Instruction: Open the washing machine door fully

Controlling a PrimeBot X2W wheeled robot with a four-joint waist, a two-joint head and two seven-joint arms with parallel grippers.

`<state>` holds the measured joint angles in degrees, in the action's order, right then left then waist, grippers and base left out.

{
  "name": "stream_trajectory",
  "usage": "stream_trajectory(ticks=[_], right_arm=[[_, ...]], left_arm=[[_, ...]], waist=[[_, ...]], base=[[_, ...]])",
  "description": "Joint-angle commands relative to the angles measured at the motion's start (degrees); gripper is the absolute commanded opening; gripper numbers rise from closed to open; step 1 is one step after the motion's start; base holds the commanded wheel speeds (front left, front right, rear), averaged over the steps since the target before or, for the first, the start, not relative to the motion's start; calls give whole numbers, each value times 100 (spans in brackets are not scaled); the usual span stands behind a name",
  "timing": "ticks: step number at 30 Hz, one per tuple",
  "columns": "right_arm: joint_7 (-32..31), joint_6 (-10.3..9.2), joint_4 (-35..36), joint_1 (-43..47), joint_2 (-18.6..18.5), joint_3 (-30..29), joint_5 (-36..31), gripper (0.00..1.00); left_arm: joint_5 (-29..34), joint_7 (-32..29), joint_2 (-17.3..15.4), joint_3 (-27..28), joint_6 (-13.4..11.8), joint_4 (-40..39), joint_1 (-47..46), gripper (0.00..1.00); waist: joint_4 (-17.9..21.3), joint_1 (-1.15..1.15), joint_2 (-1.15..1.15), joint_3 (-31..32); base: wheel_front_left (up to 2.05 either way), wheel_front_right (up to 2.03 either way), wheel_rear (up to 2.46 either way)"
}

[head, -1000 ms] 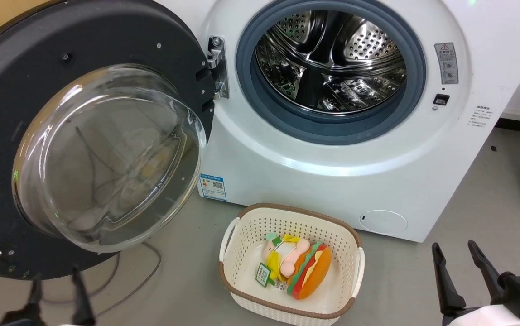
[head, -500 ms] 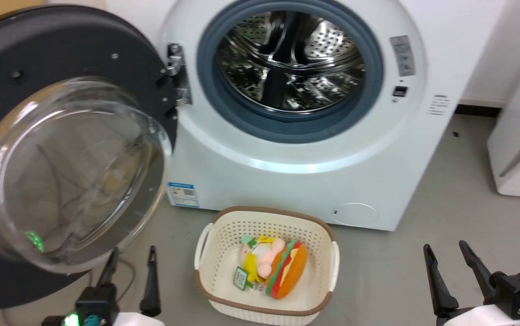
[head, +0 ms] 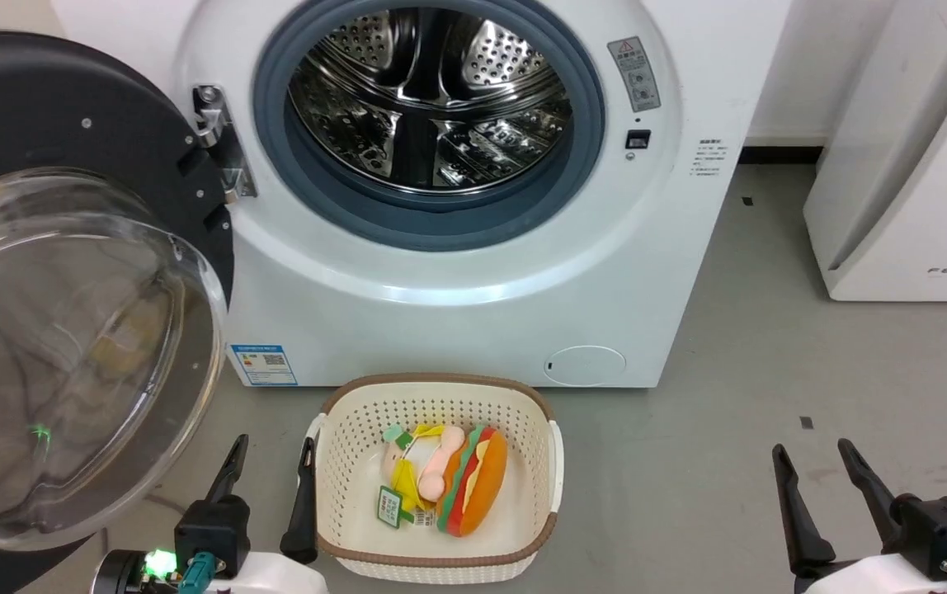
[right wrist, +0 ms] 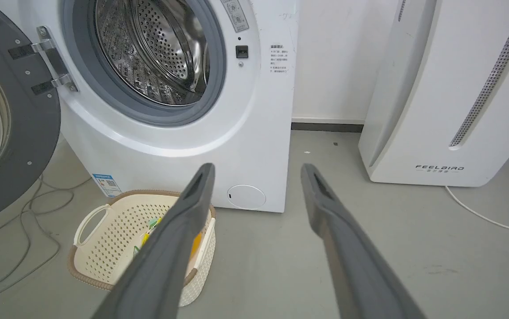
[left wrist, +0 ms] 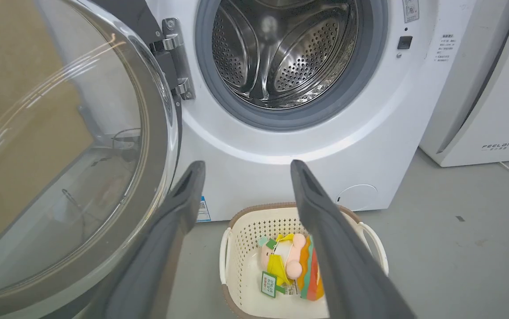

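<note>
The white washing machine (head: pixel 457 297) (left wrist: pixel 254 159) (right wrist: pixel 179 155) faces me with its steel drum exposed. Its round black washing machine door (head: pixel 53 107) (left wrist: pixel 139 17) (right wrist: pixel 19 133) is swung wide to the left on its hinge, the bulging clear glass bowl (head: pixel 69 355) (left wrist: pixel 59 146) turned toward me. At the head view's lower left, my left gripper (head: pixel 271 450) (left wrist: pixel 245 166) is open and holds nothing, just right of the door's lower rim and apart from it. My right gripper (head: pixel 812 458) (right wrist: pixel 256 167) stands open and empty low on the right, over bare floor.
A cream basket (head: pixel 333 429) (left wrist: pixel 236 221) (right wrist: pixel 99 230) with a hot dog plush toy (head: pixel 473 487) sits on the floor before the machine. A white FEELBIRD appliance (head: pixel 902 165) (right wrist: pixel 449 97) stands to the right. Cables (right wrist: pixel 28 208) lie under the door. Grey floor (head: pixel 770 371) is open on the right.
The head camera has turned, shifting the whole scene leftward. My left gripper has come up into clearer view at the lower left, beside the basket. The door stays swung open.
</note>
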<state>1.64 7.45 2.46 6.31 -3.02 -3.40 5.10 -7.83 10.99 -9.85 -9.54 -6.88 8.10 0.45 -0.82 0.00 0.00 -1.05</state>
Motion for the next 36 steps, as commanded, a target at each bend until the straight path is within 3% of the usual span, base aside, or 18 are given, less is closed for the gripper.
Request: stream_trajectory(ticks=[1, 19, 20, 36], right_arm=[[15, 3, 13, -1, 14, 12, 1, 100], [119, 3, -165, -111, 14, 22, 133, 100], [71, 0, -160, -45, 0, 12, 77, 0], [38, 0, -170, -106, 1, 45, 5, 0]], left_arm=[[-35, -14, -19, 17, 10, 29, -82, 100], [-174, 81, -44, 16, -38, 74, -136, 100], [-160, 40, -18, 24, -5, 66, -53, 0], [-58, -85, 63, 125, 69, -26, -52, 0]], waist=[[22, 0, 0, -20], [5, 0, 0, -101], [5, 0, 0, -102], [13, 0, 0, -80]], base=[[0, 0, 0], [0, 0, 0], [0, 0, 0], [0, 0, 0]])
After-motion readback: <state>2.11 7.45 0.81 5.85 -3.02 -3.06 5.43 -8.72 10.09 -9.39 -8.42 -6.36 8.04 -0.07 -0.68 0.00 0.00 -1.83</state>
